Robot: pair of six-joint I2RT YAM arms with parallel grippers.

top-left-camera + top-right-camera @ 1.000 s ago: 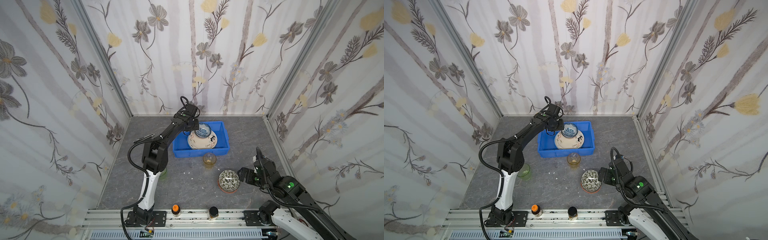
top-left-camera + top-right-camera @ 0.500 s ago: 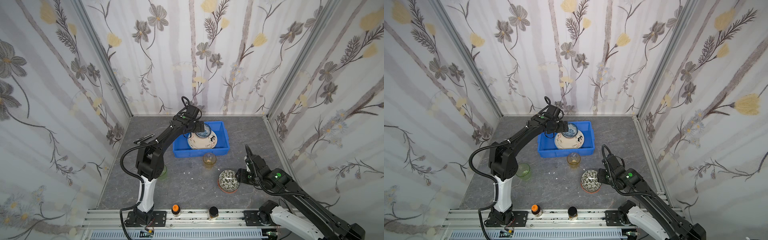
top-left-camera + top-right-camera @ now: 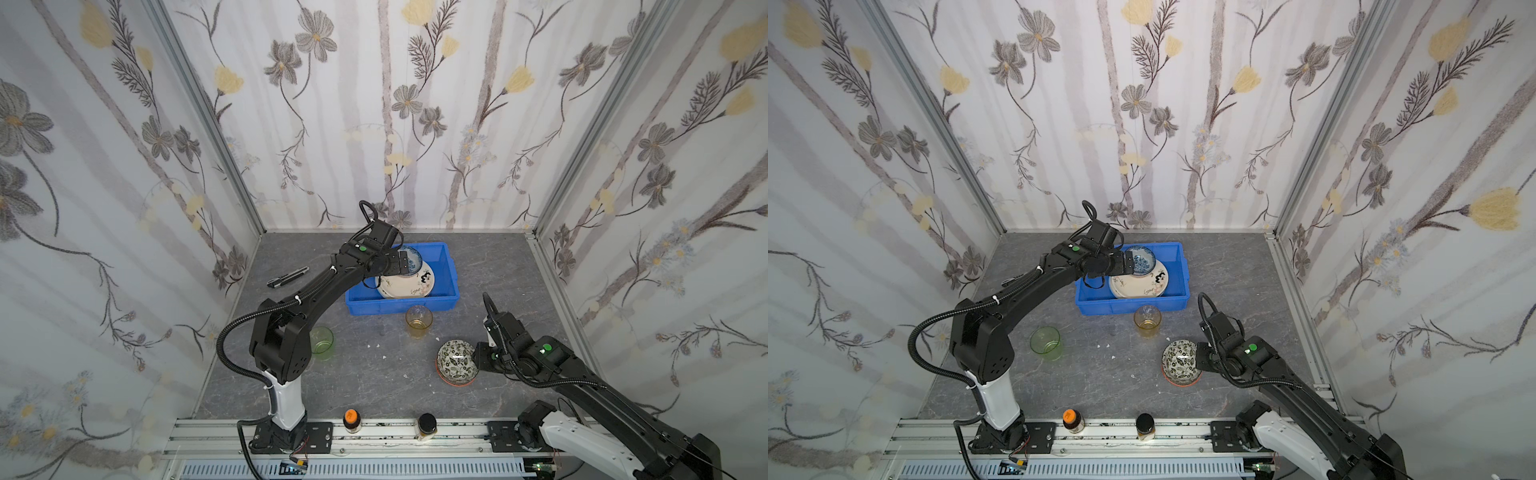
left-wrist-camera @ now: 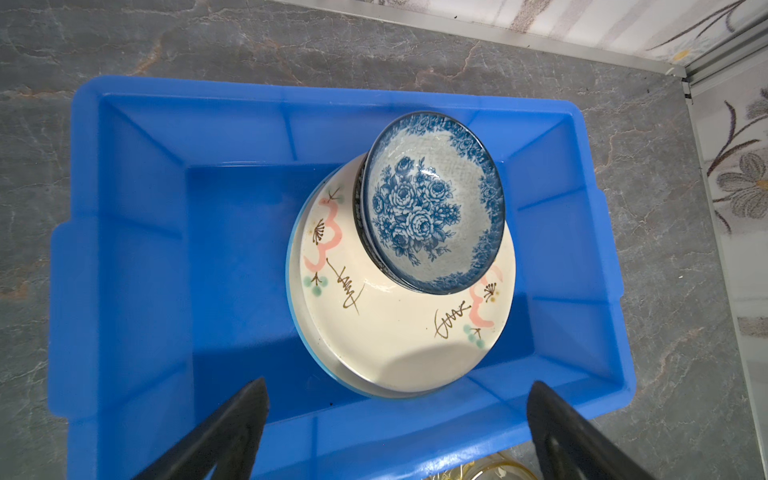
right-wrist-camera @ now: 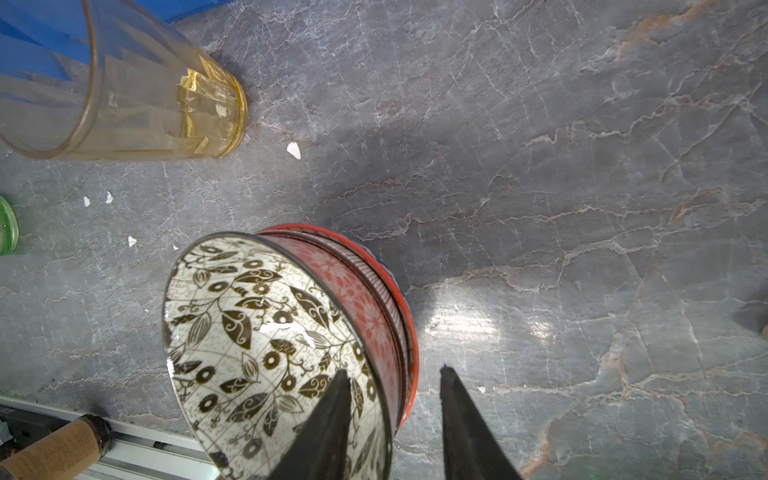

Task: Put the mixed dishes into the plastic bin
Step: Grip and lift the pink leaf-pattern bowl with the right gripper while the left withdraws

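**One bowl binned, two bowls and two glasses out on the desk**

The left hand (image 4: 397, 384) hangs released, fingers spread wide, over the blue bin (image 3: 374, 305) near the far edge of the desk (image 3: 374, 374). Inside, a cream plate (image 4: 386, 332) tops a stack whose number cannot be counted, and one blue flowered bowl (image 4: 428, 203) rests on it. An amber glass (image 3: 419, 321) stands just beside the bin's front wall, and a green glass (image 3: 322, 343) stands toward the left edge. Toward the right front corner, a leaf-patterned bowl (image 5: 249, 332) sits nested in an orange bowl (image 5: 374, 299). The right hand (image 5: 393, 370) straddles their rims, one finger inside; it is closing but not yet clenched. At the front edge stand an orange-lidded jar (image 3: 351, 417) and a black-lidded jar (image 3: 426, 424), two in all. One black pen (image 3: 288, 277) lies near the far left corner.
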